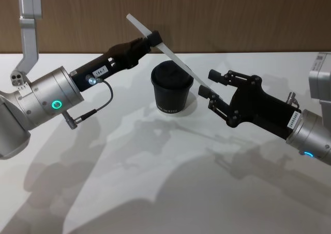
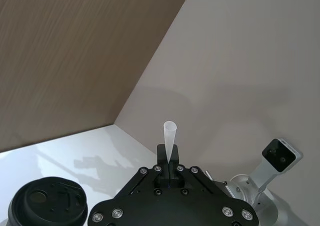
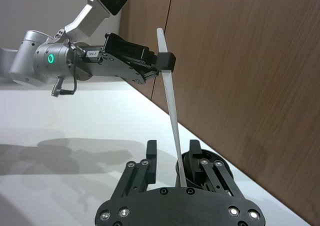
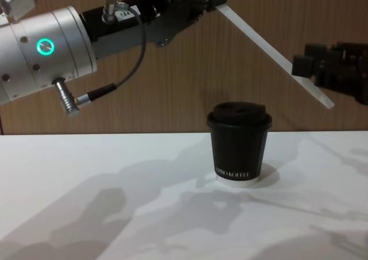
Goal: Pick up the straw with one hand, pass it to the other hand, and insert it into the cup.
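My left gripper (image 1: 154,39) pinched the long white straw (image 1: 178,61) near its top; it slanted above the black lidded cup (image 1: 171,97), lower end between the spread fingers of my right gripper (image 1: 210,85).

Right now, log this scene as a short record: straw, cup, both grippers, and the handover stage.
straw: in the air, slanting down across the top of the cup
cup: upright on the table, lid on, nothing inserted
left gripper: raised, shut on the straw near its upper end
right gripper: beside the cup, open, with the straw's lower end between its fingers
stage: the left gripper alone holds the straw; the right has not yet closed on it
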